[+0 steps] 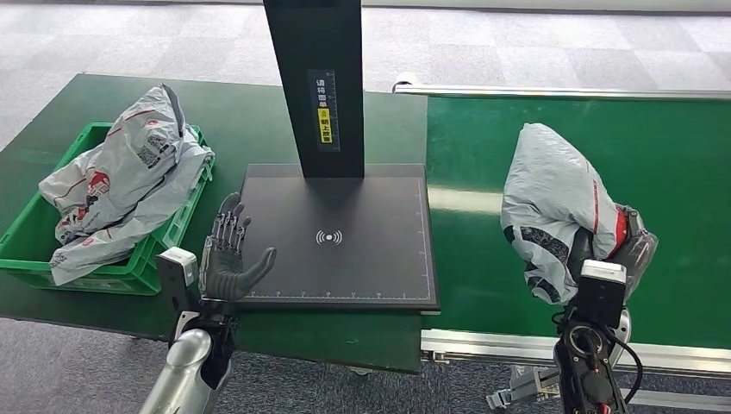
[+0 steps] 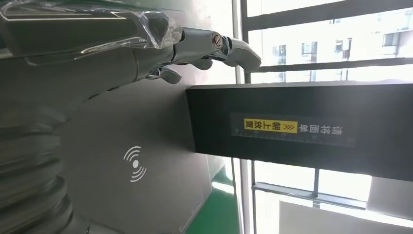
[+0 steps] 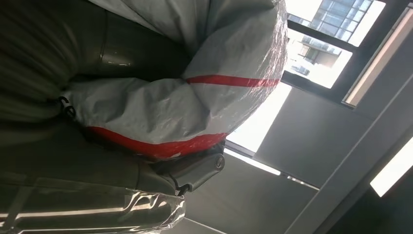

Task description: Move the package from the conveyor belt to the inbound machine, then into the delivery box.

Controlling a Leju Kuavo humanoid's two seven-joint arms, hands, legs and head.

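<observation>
Right robot hand (image 1: 627, 237) grips the package (image 1: 556, 207) above the conveyor belt's (image 1: 672, 155) near edge; left robot hand (image 1: 229, 254) hovers released, fingers spread, at the machine's (image 1: 345, 259) left edge.

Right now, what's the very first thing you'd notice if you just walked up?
Probably the puffy grey package with red stripes, held up by the right hand over the green conveyor belt. Next, the left hand, open at the edge of the black inbound machine, and the green delivery box stuffed with grey bags on the far left.
</observation>
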